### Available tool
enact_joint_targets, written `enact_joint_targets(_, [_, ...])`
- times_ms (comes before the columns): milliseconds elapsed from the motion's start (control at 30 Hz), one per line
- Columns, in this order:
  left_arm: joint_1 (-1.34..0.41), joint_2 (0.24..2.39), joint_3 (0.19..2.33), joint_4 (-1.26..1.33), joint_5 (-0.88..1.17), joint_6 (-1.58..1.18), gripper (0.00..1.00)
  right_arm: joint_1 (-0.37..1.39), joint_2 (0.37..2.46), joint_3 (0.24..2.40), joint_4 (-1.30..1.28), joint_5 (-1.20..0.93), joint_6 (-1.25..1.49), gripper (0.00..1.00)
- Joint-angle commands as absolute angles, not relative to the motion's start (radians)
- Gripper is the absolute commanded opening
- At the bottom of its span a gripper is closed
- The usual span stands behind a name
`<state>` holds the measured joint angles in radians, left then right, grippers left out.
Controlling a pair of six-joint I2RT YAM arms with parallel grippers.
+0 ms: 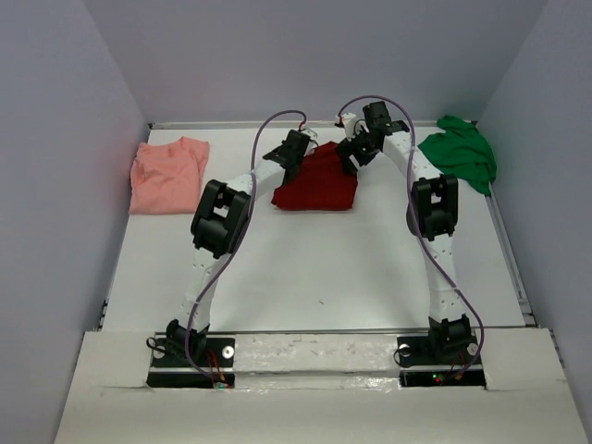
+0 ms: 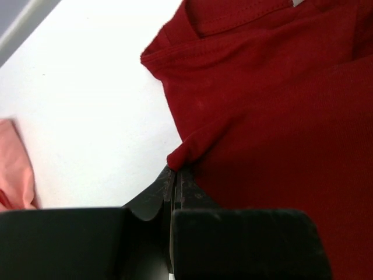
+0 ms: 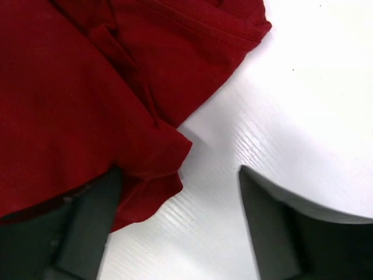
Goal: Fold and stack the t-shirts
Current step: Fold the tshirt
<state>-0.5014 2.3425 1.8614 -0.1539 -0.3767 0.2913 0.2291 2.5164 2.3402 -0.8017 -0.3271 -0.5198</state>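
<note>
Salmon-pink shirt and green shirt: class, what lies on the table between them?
The dark red shirt lies between the salmon-pink shirt and green shirt, shown in the top external view.

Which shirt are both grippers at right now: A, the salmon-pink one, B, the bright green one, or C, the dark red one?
C: the left gripper is shut on a fold of the dark red shirt, and the right gripper stands open at its other edge.
</note>
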Motion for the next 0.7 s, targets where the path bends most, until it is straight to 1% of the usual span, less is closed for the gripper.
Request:
enact_joint_targets(0, [-0.508,2.349,1.919,-0.130,-0.529,0.313,0.00,0.224,2.514,2.365,-0.770,-0.304,-0.519,0.94])
enact_joint_targets(67, [-0.508,2.339,1.934,-0.129,-0.564,0.318,0.00,0.224,2.502,2.368,-0.770,-0.299,-0.517,0.99])
enact_joint_targets(100, [-0.508,2.339,1.939,-0.127,-0.572,0.319,0.01,0.224,2.493,2.370,-0.769,-0.298,-0.517,1.00])
enact_joint_targets(133, [-0.506,2.330,1.945,-0.127,-0.589,0.333,0.13,0.224,2.478,2.372,-0.770,-0.296,-0.517,1.00])
enact_joint_targets(200, [-0.509,2.315,1.956,-0.118,-0.615,0.350,0.25,0.224,2.458,2.373,-0.770,-0.291,-0.518,1.00])
enact_joint_targets(233, [-0.509,2.295,1.956,-0.109,-0.627,0.371,0.34,0.224,2.447,2.372,-0.769,-0.288,-0.522,1.00])
enact_joint_targets(300, [-0.509,2.264,1.956,-0.080,-0.658,0.399,0.42,0.224,2.415,2.367,-0.769,-0.275,-0.528,1.00])
enact_joint_targets(333, [-0.508,2.254,1.957,-0.066,-0.673,0.409,0.50,0.224,2.404,2.365,-0.770,-0.270,-0.529,1.00])
enact_joint_targets(500, [-0.517,2.206,1.979,-0.067,-0.704,0.457,0.69,0.224,2.327,2.350,-0.782,-0.242,-0.531,1.00])
enact_joint_targets(567, [-0.517,2.188,1.976,-0.084,-0.713,0.457,0.73,0.224,2.297,2.341,-0.791,-0.244,-0.526,1.00])
enact_joint_targets(633, [-0.506,2.146,1.968,-0.115,-0.689,0.428,0.79,0.224,2.246,2.332,-0.807,-0.253,-0.522,1.00])
enact_joint_targets(667, [-0.499,2.128,1.962,-0.161,-0.620,0.407,0.81,0.224,2.232,2.332,-0.814,-0.255,-0.522,1.00])
